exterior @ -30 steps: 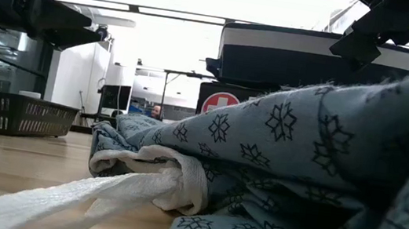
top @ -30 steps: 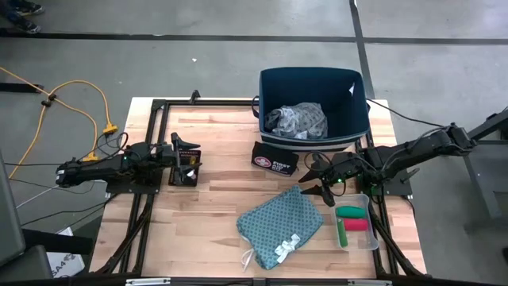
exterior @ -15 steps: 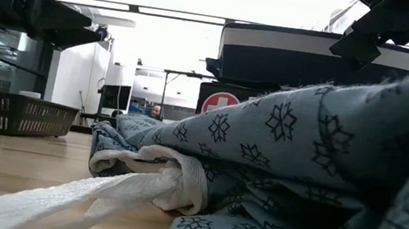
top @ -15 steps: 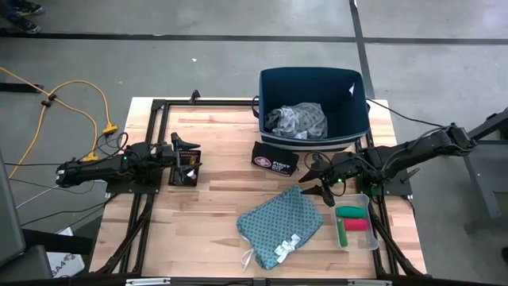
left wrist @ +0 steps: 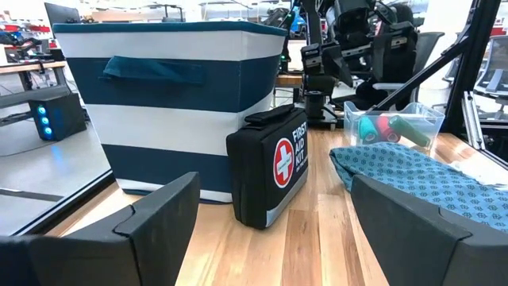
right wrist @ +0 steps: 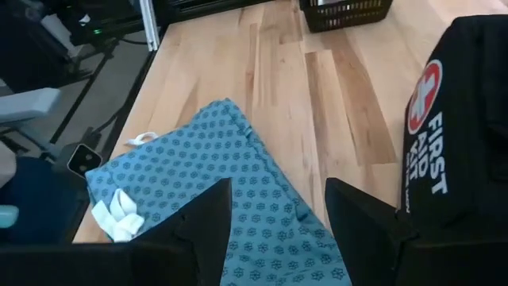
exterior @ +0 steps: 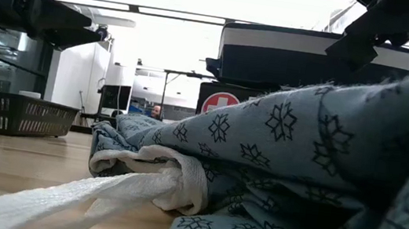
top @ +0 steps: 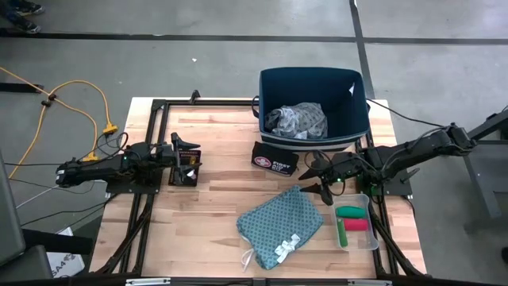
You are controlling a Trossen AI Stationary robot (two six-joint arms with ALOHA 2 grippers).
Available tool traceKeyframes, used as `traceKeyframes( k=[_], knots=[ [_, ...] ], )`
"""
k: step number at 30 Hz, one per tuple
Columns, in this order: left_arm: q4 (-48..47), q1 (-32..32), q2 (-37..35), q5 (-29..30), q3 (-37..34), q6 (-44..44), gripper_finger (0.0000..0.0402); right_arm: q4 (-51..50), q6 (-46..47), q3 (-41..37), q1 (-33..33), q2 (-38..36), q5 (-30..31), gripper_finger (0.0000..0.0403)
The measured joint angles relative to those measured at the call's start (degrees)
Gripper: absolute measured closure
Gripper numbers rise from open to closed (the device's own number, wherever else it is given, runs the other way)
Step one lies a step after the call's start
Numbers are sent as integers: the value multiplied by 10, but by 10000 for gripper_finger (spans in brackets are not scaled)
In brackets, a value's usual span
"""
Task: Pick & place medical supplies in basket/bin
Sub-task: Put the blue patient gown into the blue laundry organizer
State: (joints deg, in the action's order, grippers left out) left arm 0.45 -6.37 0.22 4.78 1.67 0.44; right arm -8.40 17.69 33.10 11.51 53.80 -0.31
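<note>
Right gripper [top: 319,183] hovers over the table [top: 214,159] btwn the first aid pouch [top: 275,159] and the teal cloth [top: 279,225], just above the cloth's upper corner. Fingers part-open w/ a clear gap, nothing held; wrist cam looks down at a slant past both fingers [right wrist: 208,216] onto the cloth, with the pouch beside them.

Left gripper [top: 187,157] parked at table's left side, well apart from the supplies. Jaws wide, empty. It sits next to a small black wire basket [top: 189,170].

Supplies:
- teal cloth w/ white ties [top: 285,246]: lying flat on the table, front-centre, ties at its near end. Fills most of the low view [exterior: 301,159].
- pale blue-grey cloth [top: 296,120]: bunched up inside the navy bin [top: 270,89] at the table's far edge.
- green roll [top: 351,212] and red roll [top: 355,225]: side by side in a clear tray [top: 373,238] at right, just beside the teal cloth. A thin green stick-like item also lies along the tray's left wall, can't tell what it is.

First aid pouch stands touching/just in front of the bin's striped wall per left wrist cam [left wrist: 270,171].

Person visible far back in the room in low view [exterior: 156,111], nowhere near the table.
</note>
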Motion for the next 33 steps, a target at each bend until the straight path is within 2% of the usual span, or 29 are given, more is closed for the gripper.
traceKeyframes(
  k=[5, 8, 24, 33],
  knots=[
    [0, 0, 0, 0, 0, 0, 80, -7, 1, 0, 0, 0, 26, 207],
    [0, 0, 0, 0, 0, 0, 80, -15, 16, 0, 0, 0, 45, 188],
    [0, 0, 0, 0, 0, 0, 80, -12, 21, 0, 0, 1, 55, 14],
    [0, 0, 0, 0, 0, 0, 80, -6, 50, 0, 1, 20, 79, 5]
  ],
)
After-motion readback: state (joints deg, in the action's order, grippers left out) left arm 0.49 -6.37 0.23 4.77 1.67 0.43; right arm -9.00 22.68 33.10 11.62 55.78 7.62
